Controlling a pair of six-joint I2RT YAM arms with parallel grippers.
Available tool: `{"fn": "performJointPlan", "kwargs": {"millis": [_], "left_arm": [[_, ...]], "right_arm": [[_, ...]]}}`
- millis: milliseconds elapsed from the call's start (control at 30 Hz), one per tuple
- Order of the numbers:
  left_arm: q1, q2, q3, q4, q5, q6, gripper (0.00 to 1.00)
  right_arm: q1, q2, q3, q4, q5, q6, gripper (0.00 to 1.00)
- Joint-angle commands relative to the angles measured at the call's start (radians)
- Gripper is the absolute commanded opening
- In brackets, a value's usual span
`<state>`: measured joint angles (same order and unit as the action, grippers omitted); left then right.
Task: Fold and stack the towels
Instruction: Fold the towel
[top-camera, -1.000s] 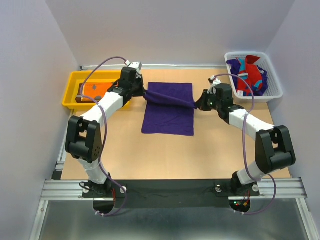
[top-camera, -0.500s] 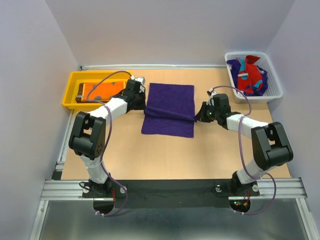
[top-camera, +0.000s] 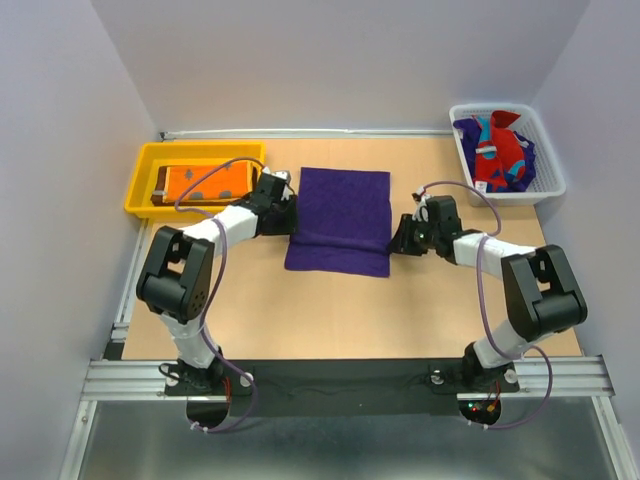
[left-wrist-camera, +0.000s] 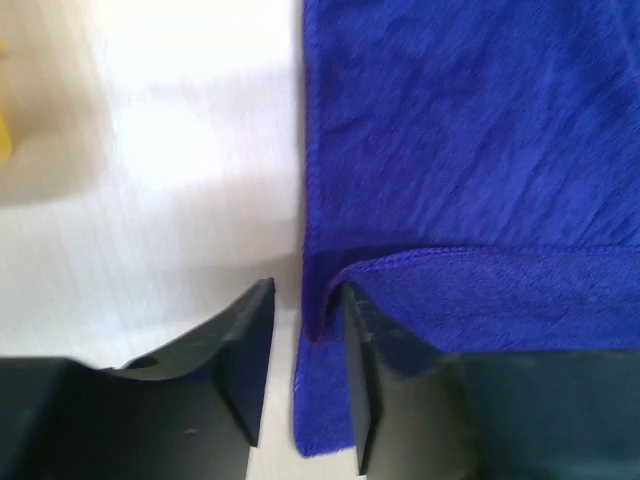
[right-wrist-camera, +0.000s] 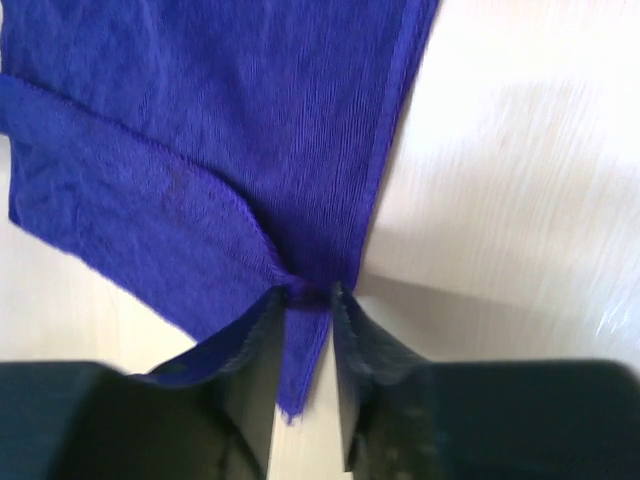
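Note:
A deep purple towel lies on the table, its far half folded forward over the near half, with a strip of the lower layer showing at the front. My left gripper is at the towel's left edge. Its jaws stand open around the fold corner, and the right finger is over the flap. My right gripper is at the towel's right edge. Those jaws are a little apart, with the bunched corner between the tips. The left wrist view shows the purple towel flat, and in the right wrist view the purple towel lies creased.
A yellow tray at the back left holds a folded orange printed towel. A white mesh basket at the back right holds a red and teal towel on purple cloth. Walls close in on both sides.
Both grippers carried the raised fold forward and down until the purple towel lay folded. Both sets of jaws then came apart from the cloth.

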<state>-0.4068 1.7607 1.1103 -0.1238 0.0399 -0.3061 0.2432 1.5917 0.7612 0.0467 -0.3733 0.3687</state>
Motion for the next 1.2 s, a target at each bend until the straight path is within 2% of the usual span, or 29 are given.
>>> {"fn": "performJointPlan", "kwargs": {"millis": [0,100,200,267,300,433,533,667,767,967,1167], "left_arm": [[-0.021,-0.16,-0.052,-0.013,-0.006,-0.021,0.69],[-0.058,-0.289,-0.124,-0.011,0.002,-0.028,0.8],[-0.063,-0.398,-0.226,0.012,0.008,-0.056,0.8],[-0.063,-0.431,-0.242,0.013,-0.003,-0.073,0.81],[-0.061,-0.45,-0.242,0.007,-0.011,-0.076,0.81],[-0.061,-0.487,-0.204,-0.036,-0.031,-0.079,0.81],[-0.043,-0.517,-0.199,-0.045,-0.084,-0.065,0.87],[-0.004,-0.533,-0.224,-0.054,-0.1,-0.036,0.93],[-0.003,-0.553,-0.27,-0.042,-0.107,-0.034,0.93],[-0.003,-0.567,-0.339,-0.022,-0.104,-0.062,0.91],[-0.003,-0.547,-0.339,-0.014,-0.075,-0.097,0.88]], "right_arm": [[0.001,-0.088,-0.014,-0.044,-0.078,0.003,0.34],[0.004,-0.145,-0.014,-0.132,-0.134,-0.028,0.39],[0.013,-0.188,-0.003,-0.189,-0.173,-0.079,0.44],[0.016,-0.196,0.013,-0.191,-0.158,-0.102,0.45],[0.018,-0.185,0.029,-0.191,-0.127,-0.122,0.45],[0.022,-0.104,0.114,-0.194,-0.112,-0.174,0.59],[0.034,-0.013,0.182,-0.192,-0.081,-0.224,0.64],[0.042,0.083,0.242,-0.192,-0.081,-0.272,0.64],[0.062,0.108,0.245,-0.194,-0.122,-0.297,0.63],[0.123,0.048,0.147,-0.208,-0.131,-0.303,0.51],[0.14,-0.03,0.052,-0.277,-0.164,-0.251,0.44]]}}
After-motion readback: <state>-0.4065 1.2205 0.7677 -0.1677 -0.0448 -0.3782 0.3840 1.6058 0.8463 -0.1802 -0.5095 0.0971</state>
